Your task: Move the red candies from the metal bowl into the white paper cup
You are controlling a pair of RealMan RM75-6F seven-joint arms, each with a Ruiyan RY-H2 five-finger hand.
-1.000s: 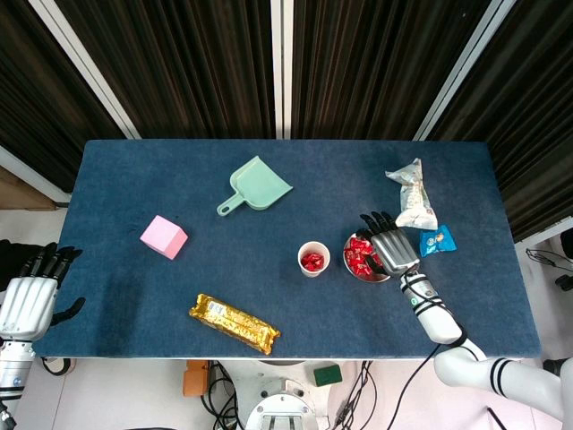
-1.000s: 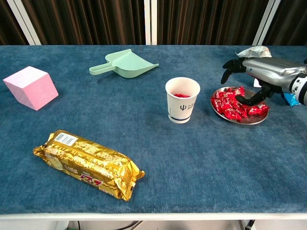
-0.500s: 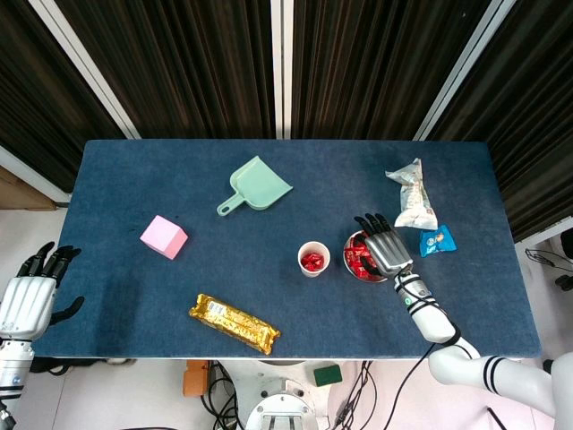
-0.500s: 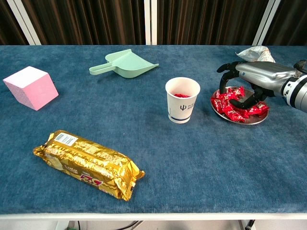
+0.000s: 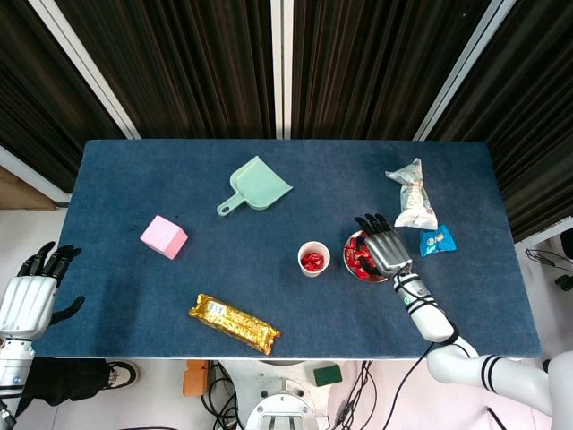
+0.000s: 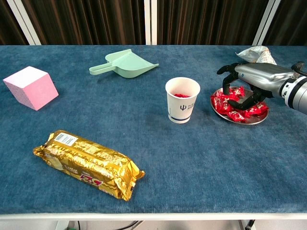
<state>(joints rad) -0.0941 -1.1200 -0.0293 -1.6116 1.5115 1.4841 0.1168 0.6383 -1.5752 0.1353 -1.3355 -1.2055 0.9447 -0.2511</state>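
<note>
The metal bowl holds several red candies right of the table's middle. My right hand hangs over the bowl, its fingers curled down among the candies and the thumb bent in toward them. The fingers hide whether a candy is pinched. The white paper cup stands upright just left of the bowl with red candies inside. My left hand is beyond the table's left edge, fingers apart, holding nothing.
A green dustpan lies at the back middle. A pink cube sits at the left, with a gold biscuit pack near the front. A white snack bag and a blue packet lie behind the bowl.
My right hand has shifted left over the bowl, and its fingers have curled down into the candies toward the thumb. The left hand has stayed put.
</note>
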